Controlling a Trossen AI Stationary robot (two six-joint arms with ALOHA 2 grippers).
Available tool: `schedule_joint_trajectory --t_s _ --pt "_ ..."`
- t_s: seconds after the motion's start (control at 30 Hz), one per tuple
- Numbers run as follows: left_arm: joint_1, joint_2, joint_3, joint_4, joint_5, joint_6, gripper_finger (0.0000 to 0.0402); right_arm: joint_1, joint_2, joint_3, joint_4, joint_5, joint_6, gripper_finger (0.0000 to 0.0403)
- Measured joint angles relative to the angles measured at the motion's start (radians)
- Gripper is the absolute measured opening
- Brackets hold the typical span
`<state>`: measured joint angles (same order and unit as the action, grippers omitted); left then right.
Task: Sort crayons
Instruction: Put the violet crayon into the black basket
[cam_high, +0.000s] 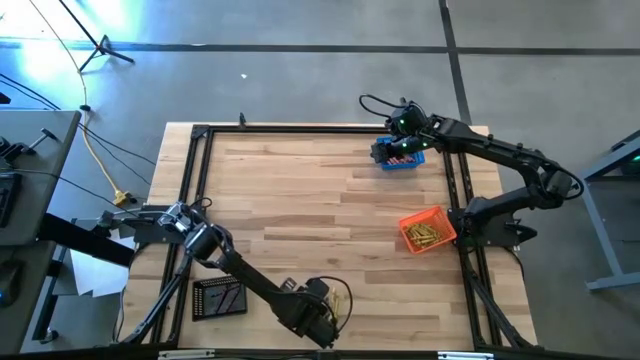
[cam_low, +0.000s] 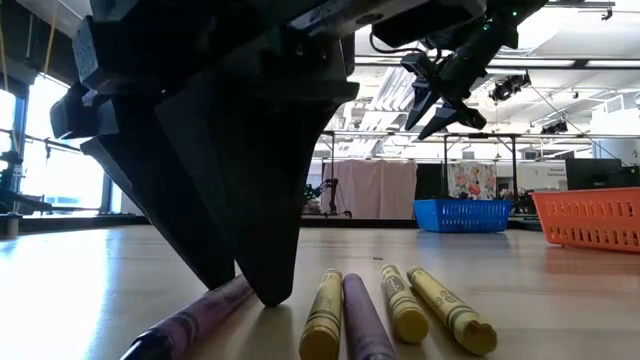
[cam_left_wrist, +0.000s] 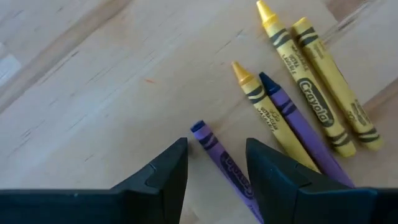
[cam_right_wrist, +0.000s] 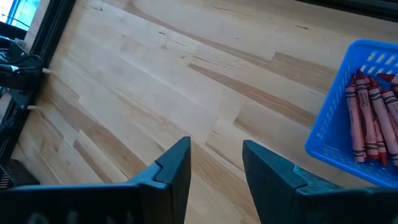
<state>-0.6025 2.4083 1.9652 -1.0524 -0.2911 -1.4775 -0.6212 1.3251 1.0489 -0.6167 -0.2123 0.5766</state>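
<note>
Several crayons lie loose on the wood near the table's front edge: yellow ones (cam_left_wrist: 311, 99) and two purple ones, also seen in the low view (cam_low: 400, 305). My left gripper (cam_left_wrist: 216, 146) points down over them, open, a finger on either side of one purple crayon (cam_left_wrist: 208, 140), close to its blunt end. My right gripper (cam_right_wrist: 216, 146) hangs open above the blue basket (cam_high: 400, 157) at the far right, with nothing between its fingers. That basket holds red crayons (cam_right_wrist: 367, 124). My left gripper stands with its fingertips (cam_low: 268, 295) down at the table top, astride the purple crayon (cam_low: 195, 318) and across it. Whether either finger touches the crayon I cannot tell.
An orange basket (cam_high: 428, 230) with yellow crayons stands near the right edge. A black basket (cam_high: 220, 297) sits at the near left. A dark metal frame (cam_high: 195, 200) runs around the wooden top. Bare wood lies between the baskets.
</note>
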Motion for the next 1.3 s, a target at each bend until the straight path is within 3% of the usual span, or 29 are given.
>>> schedule_joint_trajectory --t_s 0.3,0.7,0.97,1.3 --pt "0.0 0.035 0.002 -0.011 0.017 -0.037 0.0138 0.0 0.0 0.0 0.0 0.0 0.0 0.0133" --pt "0.0 0.036 -0.001 -0.028 0.031 -0.028 0.0008 0.0 0.0 0.0 0.0 0.0 0.0 0.0133" --pt "0.0 0.043 0.047 -0.072 -0.008 0.021 0.0007 0.0 0.0 0.0 0.0 0.0 0.0 0.0133" --pt "-0.016 0.052 0.198 -0.335 -0.09 0.056 0.0007 0.0 0.0 0.0 0.0 0.0 0.0 0.0133"
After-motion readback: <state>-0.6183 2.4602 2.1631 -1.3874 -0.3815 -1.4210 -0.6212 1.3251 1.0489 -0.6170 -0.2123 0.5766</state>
